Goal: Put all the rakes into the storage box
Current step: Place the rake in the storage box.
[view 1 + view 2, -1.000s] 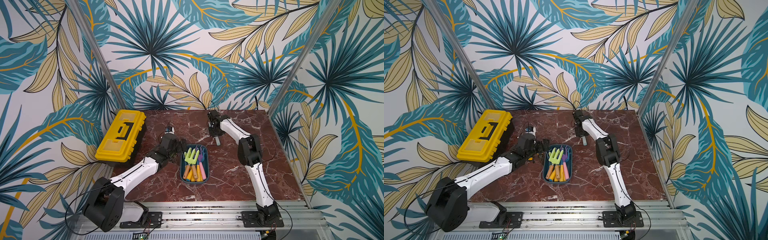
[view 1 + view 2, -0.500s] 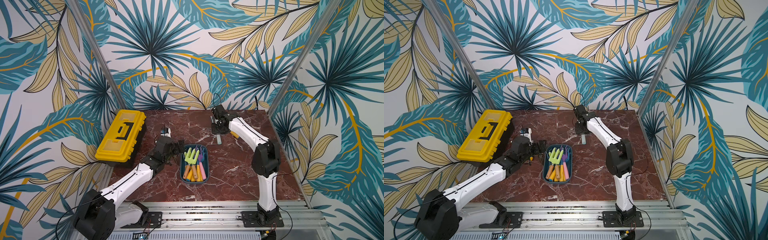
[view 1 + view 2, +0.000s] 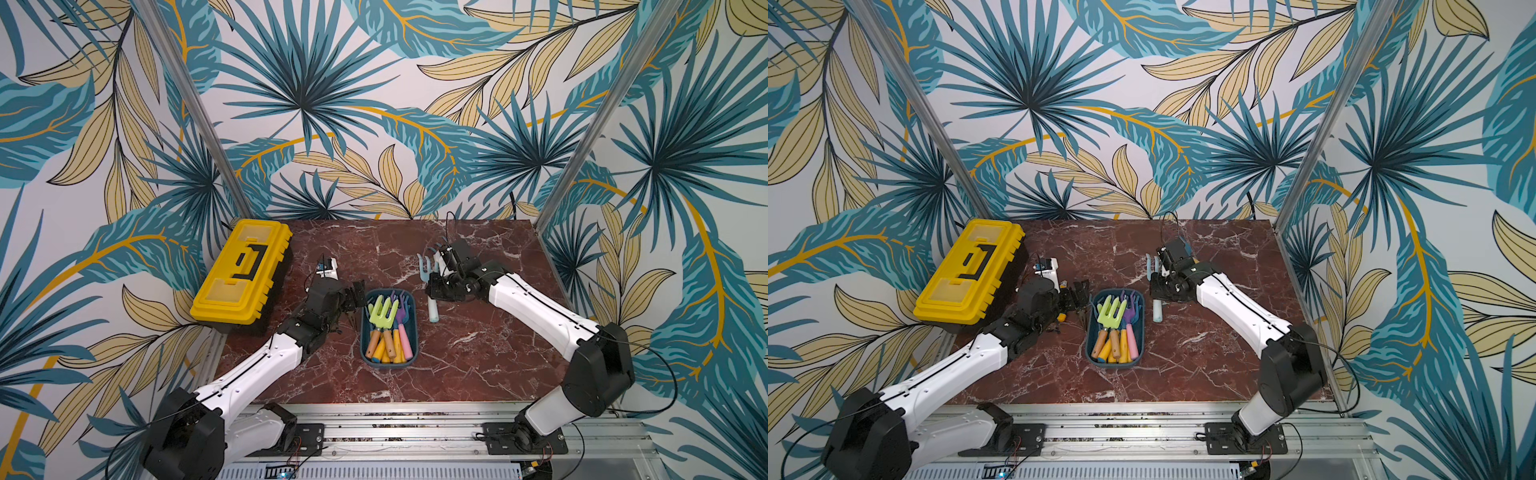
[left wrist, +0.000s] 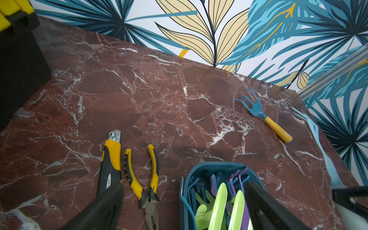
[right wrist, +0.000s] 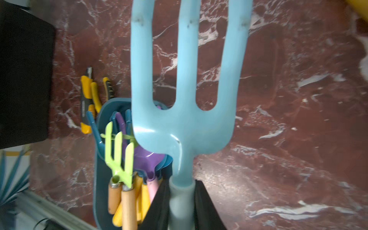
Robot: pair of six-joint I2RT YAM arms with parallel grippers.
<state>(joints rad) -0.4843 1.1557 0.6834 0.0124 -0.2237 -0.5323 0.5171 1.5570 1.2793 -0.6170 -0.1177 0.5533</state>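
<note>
Palm-leaf wallpaper [image 3: 299,83] on walls — red marble tabletop [image 3: 478,353], aluminium posts [image 3: 195,104].

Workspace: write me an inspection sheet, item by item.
Surface: red marble table, no spills seen.
Job's things: light-blue rake held beside the storage box, not in it; box holds several garden tools; blue rake lies on the table.
Clutter: utility knife, pliers, closed yellow toolbox.
Grippers: left gripper open, empty, beside the box; right gripper shut on the rake's handle.
Cables: black cable loops off the right arm.
Surroundings: leaf-print walls, metal rail in front.
</note>
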